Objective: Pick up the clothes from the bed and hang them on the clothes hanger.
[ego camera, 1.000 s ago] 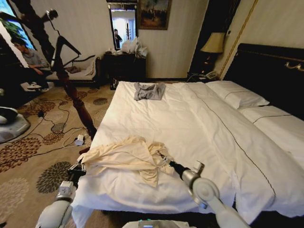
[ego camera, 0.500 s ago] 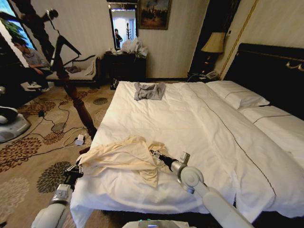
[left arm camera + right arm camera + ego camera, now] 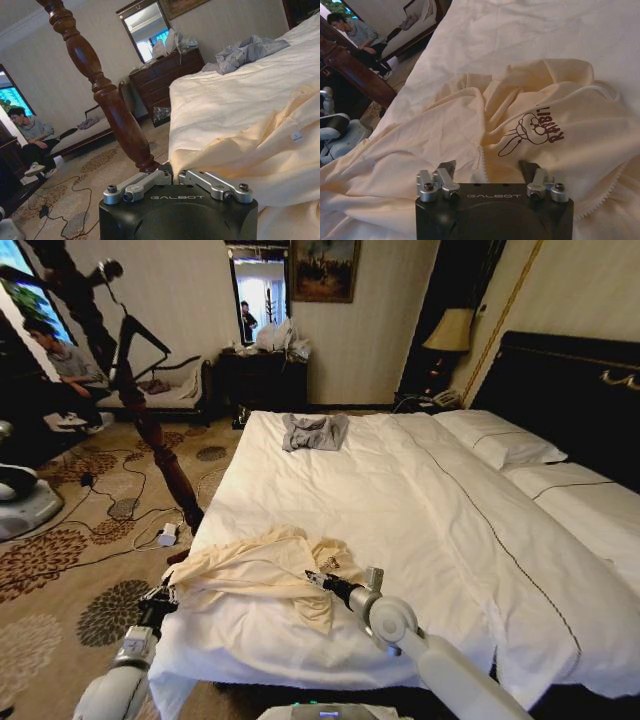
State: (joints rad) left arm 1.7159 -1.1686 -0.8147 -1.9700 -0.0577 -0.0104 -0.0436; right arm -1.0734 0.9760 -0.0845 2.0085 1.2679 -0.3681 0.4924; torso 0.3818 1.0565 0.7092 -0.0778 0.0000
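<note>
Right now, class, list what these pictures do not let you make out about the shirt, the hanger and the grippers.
1. Left gripper: whether it pinches the clothes; left wrist view, a fabric fold covers its tips.
2. Clothes hanger: its hook; head view, too small against the dark coat stand.
3. Printed word ahead of the open right gripper: right wrist view, creased.

Bed [image 3: 420,510]: cream clothes [image 3: 265,570], grey garment [image 3: 314,431].

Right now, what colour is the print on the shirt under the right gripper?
Dark brown on the pale cream shirt: a line drawing with lettering, clearest in the right wrist view.
</note>
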